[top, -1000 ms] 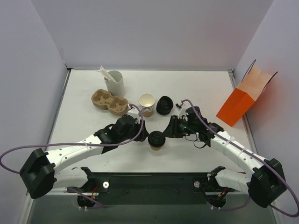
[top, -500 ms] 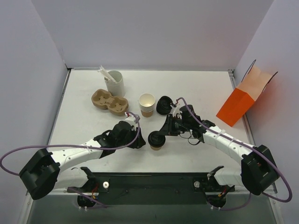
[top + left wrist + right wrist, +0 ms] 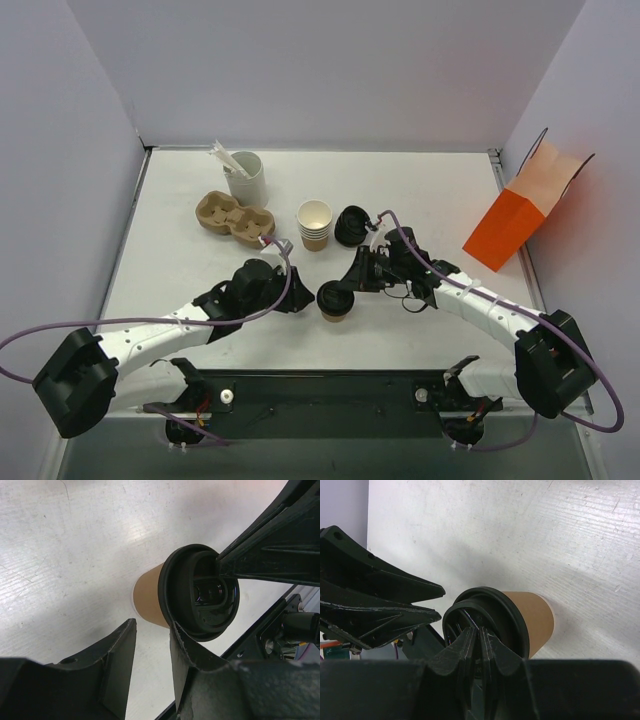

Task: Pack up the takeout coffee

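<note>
The top external camera sits high above and behind the black base plate (image 3: pixel 320 385) of the 2 arms. It faces down and forward, far enough back to take in the whole table (image 3: pixel 180 230) and the walls (image 3: pixel 330 70).

The left wrist camera sits just behind the left gripper (image 3: pixel 152 626), looking along its fingers, low and very near the takeout coffee (image 3: pixel 192 600).

The right wrist camera sits likewise behind the right gripper (image 3: pixel 479 630), facing the opposite way.

All 3 views share the takeout coffee, and each wrist view also catches the other gripper.
</note>
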Action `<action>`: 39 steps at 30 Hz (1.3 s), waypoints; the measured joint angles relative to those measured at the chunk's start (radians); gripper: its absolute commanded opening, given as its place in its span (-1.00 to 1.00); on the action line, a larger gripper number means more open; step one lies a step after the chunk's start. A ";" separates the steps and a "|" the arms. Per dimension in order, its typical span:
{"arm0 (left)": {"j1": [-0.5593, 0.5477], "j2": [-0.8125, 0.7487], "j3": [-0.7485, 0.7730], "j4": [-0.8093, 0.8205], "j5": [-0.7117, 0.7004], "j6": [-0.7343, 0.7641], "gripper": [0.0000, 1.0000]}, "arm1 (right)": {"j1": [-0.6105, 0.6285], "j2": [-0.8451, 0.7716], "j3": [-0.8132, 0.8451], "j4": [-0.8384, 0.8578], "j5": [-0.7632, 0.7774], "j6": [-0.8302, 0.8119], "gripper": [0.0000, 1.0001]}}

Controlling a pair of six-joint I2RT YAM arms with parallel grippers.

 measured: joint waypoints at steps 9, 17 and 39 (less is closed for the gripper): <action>0.008 0.060 -0.025 0.083 0.009 -0.025 -0.16 | 0.000 0.000 -0.007 0.013 0.003 0.002 -0.78; 0.017 0.074 -0.047 0.126 0.027 -0.052 -0.21 | 0.000 0.000 -0.024 0.048 0.002 0.007 -0.77; 0.026 0.119 -0.064 0.262 0.096 -0.127 -0.38 | -0.001 0.000 -0.025 0.053 0.010 0.013 -0.78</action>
